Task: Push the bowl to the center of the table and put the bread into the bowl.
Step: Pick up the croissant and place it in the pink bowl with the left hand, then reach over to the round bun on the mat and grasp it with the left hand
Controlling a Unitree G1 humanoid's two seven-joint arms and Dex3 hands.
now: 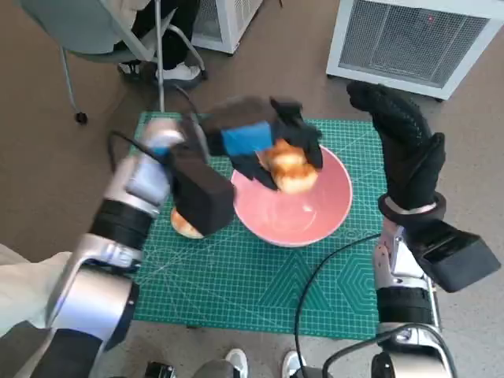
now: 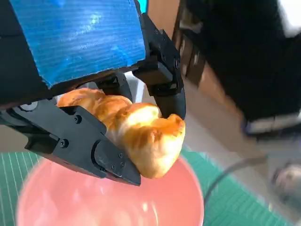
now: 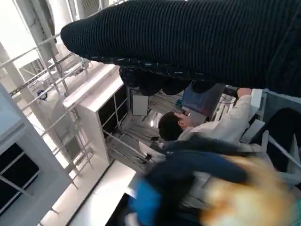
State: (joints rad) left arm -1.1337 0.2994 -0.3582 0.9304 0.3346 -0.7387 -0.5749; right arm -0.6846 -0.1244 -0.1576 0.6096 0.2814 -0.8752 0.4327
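A pink bowl (image 1: 303, 209) sits on the green cutting mat (image 1: 236, 276), near the table's middle. My left hand (image 1: 256, 142) holds a golden bread roll (image 1: 287, 165) above the bowl's far left part. In the left wrist view the bread roll (image 2: 141, 136) sits gripped between the black fingers (image 2: 89, 146), right over the pink bowl (image 2: 113, 197). A second bread piece (image 1: 185, 224) lies on the mat left of the bowl, partly hidden by my left forearm. My right hand (image 1: 402, 150) is raised to the right of the bowl, fingers extended, holding nothing.
A white grilled unit (image 1: 417, 39) stands beyond the table at the upper right. A chair (image 1: 102, 35) and a person's feet (image 1: 177, 72) are at the upper left. A person (image 3: 197, 129) shows in the right wrist view. A black cable (image 1: 323, 276) crosses the mat's near right part.
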